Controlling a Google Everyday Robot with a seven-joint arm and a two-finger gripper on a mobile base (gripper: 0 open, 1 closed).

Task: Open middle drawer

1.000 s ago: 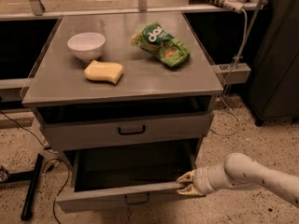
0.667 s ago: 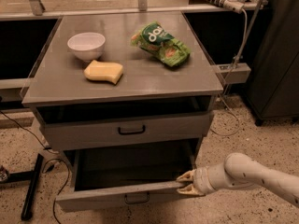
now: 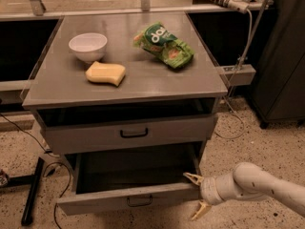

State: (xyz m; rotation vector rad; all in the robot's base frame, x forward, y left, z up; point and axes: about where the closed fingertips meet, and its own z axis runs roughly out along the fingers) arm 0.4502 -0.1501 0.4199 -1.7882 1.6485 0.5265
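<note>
— Camera view: the middle drawer (image 3: 95,204) stands well out of the cabinet (image 3: 143,78), under the shut upper drawer (image 3: 86,138).
— And the gripper (image 3: 196,195)?
— Low at the front's right end, fingers spread, pinching nothing.
— How will it handle?
— Stiff and rigid, probably light on its slides. Best hold is the black bar handle (image 3: 139,202), mid-front.

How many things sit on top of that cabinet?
3: white bowl back left, yellow sponge in front, green chip bag right. The gripper is at the open drawer's right end.
</note>
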